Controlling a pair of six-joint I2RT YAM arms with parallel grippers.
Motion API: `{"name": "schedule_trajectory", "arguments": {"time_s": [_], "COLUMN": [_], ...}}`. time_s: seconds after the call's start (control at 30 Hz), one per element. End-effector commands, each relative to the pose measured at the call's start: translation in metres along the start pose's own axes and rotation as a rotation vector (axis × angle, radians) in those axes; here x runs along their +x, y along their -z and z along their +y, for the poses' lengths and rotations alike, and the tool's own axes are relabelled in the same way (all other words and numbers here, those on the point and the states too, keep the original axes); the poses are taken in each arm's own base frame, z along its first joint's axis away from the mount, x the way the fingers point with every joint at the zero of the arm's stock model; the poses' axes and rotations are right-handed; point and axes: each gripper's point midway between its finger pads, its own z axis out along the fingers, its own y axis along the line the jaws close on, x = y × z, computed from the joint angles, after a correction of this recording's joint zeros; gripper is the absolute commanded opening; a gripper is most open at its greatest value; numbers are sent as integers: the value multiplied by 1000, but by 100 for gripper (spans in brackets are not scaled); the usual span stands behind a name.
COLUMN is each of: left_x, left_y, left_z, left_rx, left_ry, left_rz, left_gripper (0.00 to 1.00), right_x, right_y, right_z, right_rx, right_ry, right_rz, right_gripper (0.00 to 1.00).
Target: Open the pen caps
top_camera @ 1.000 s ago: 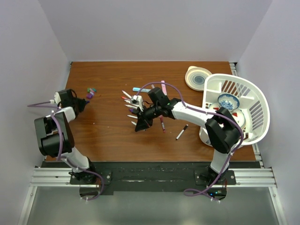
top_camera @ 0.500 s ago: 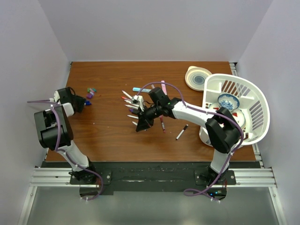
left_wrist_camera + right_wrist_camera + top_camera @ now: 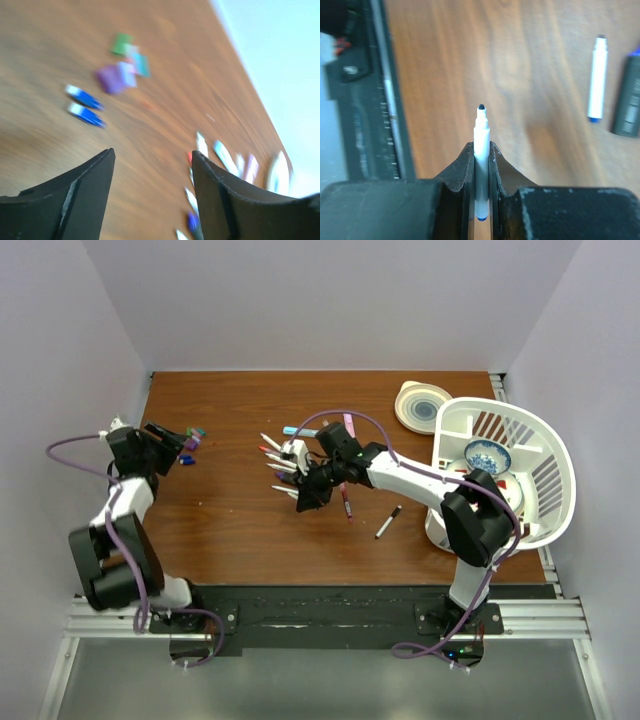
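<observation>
Black R claw [image 3: 480, 148] clamped on pen [image 3: 481, 127], arm stretched left | L claw [image 3: 152, 154] apart

The table [image 3: 230, 540] is smooth wood, the pen caps [image 3: 111, 80] plastic.

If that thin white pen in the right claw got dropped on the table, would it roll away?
Probably: the pen looks round and smooth, so it may roll on the flat table. It seems stiff and light, sticking straight out of the right gripper, pinched along most of its barrel.
</observation>
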Motion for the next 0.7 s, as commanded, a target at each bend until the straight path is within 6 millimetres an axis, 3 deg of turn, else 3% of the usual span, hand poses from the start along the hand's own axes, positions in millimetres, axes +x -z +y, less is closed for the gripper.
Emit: {"name": "schedule_trajectory", "arguments": {"time_s": [0.0,0.1,0.13,0.27,0.3,0.33,0.4,0.67], "left_x": [11,29,34,39,44,42,45,33], "left_y": [54,84,89,120,123,128,131,143], "left_z": [-52,-57,-54,-71,-68,-68,-72,-75], "left_rx": [296,335,313,363,348,336,332,310], "left_ry": [-222,-343,-362,-474,-476,-489,-500,-493], "left_rz": [4,22,26,-58,-45,-65,-70,-136], "left_gripper": [70,81,82,85,86,86,87,87], "right_x": [-1,7,8,4,7,-4,9,-4], "right_y": [8,4,2,-7,-14,-15,-26,-49], "right_z": [-27,-38,-40,-43,-45,-46,-53,-70], "right_rx": [139,197,232,313,317,337,340,445], "right_ry": [85,117,139,239,243,265,248,286], "right_rz": [61,132,159,247,271,268,339,411], "right_gripper": [0,1,1,6,8,10,12,22]}}
